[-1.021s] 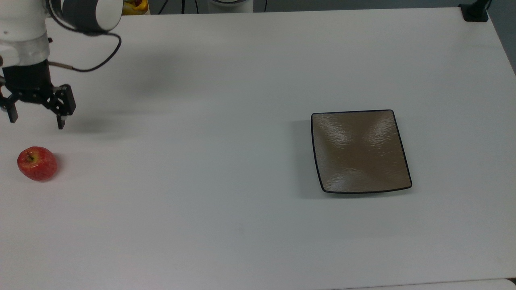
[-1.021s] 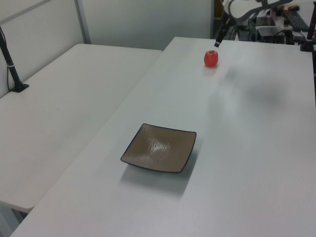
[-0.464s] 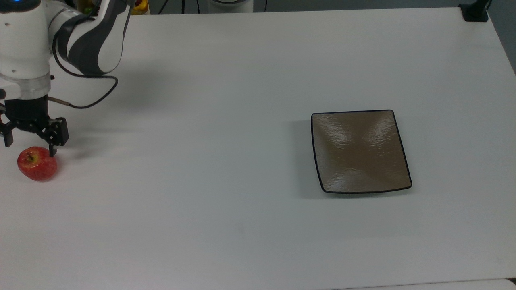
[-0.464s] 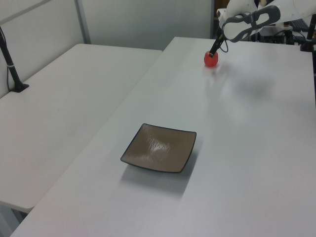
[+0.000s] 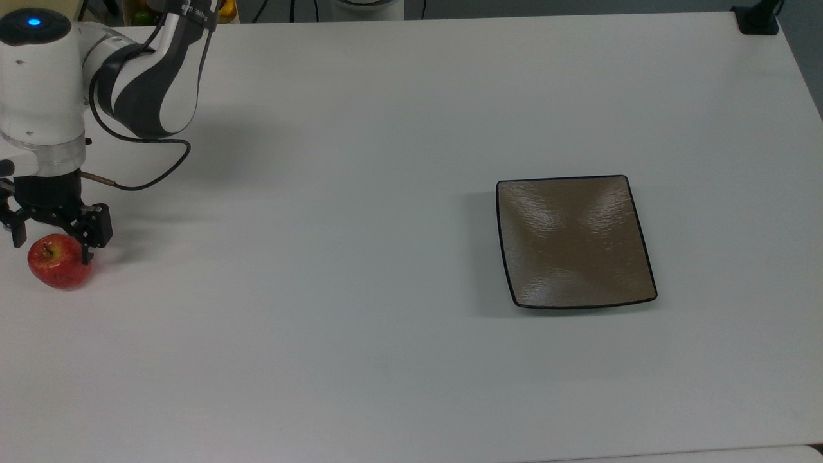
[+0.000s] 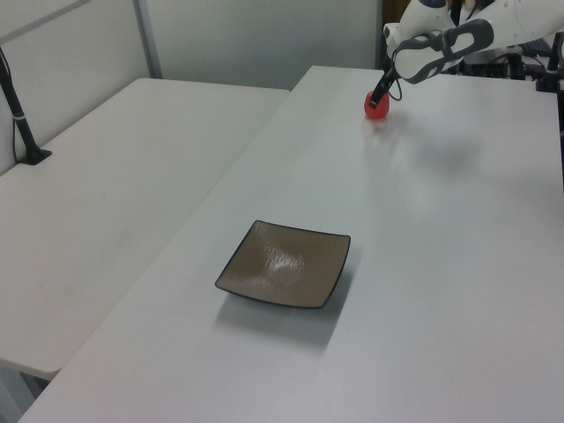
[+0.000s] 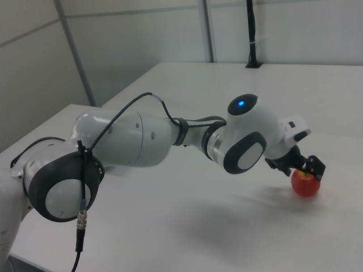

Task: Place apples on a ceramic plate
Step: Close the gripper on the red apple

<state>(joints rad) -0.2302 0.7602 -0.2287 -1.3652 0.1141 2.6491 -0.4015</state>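
Note:
A small red apple [image 5: 59,269] rests on the white table [image 5: 360,193] at the top view's far left. My gripper [image 5: 51,251] hangs over it, open, with one finger on each side of the apple's upper half; I cannot tell if they touch it. The apple [image 6: 375,107] and gripper [image 6: 381,95] appear at the far end of the table in the left view, and the apple [image 7: 306,185] under the gripper [image 7: 310,170] in the right view. The square brown ceramic plate [image 5: 575,241] sits bare far to the top view's right, also seen as the plate [image 6: 284,275] in the left view.
A black clamp base [image 5: 757,19] sits at the table's corner in the top view's upper right. In the left view a second white table [image 6: 106,194] adjoins on the left, with a black pole [image 6: 18,106] on it. The arm's cable [image 5: 148,173] droops near the wrist.
The gripper has come down and forward from behind the apple to straddle it, fingers still apart. Apple and plate have not moved.

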